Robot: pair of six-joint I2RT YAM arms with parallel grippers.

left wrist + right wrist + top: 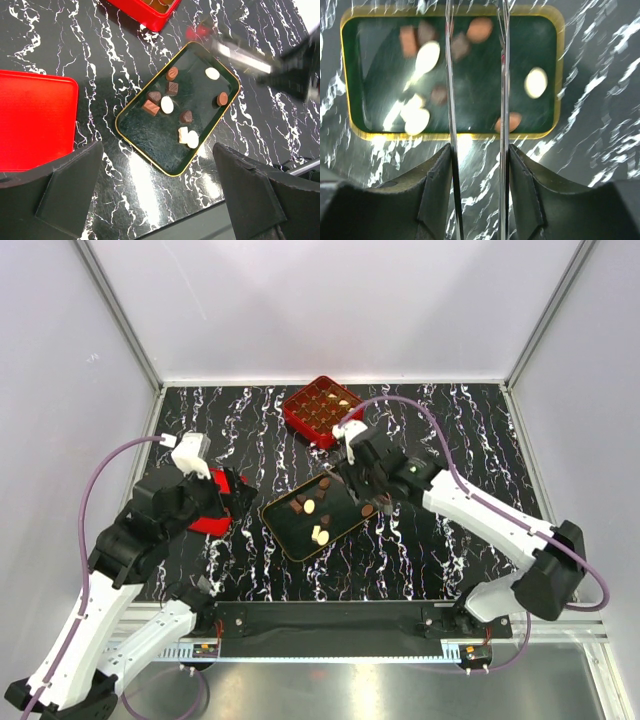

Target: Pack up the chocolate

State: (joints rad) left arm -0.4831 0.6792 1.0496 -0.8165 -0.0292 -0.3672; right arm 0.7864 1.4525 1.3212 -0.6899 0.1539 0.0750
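Several chocolate pieces (310,507), dark brown and cream-white, lie in the black gold-rimmed tray (287,543). They also show in the left wrist view (167,104) and, blurred, in the right wrist view (536,82). My right gripper (358,478) holds metal tongs (451,100), whose two blades reach over the tray (385,134); their tips are out of view. My left gripper (157,200) is open and empty, above the table to the left of the tray. The red gridded box (320,410) stands behind the tray and holds some pieces.
A flat red lid (213,512) lies left of the tray, under my left gripper; it also shows in the left wrist view (35,120). The black marbled table ends at a metal rail in front. White walls close in the sides and back.
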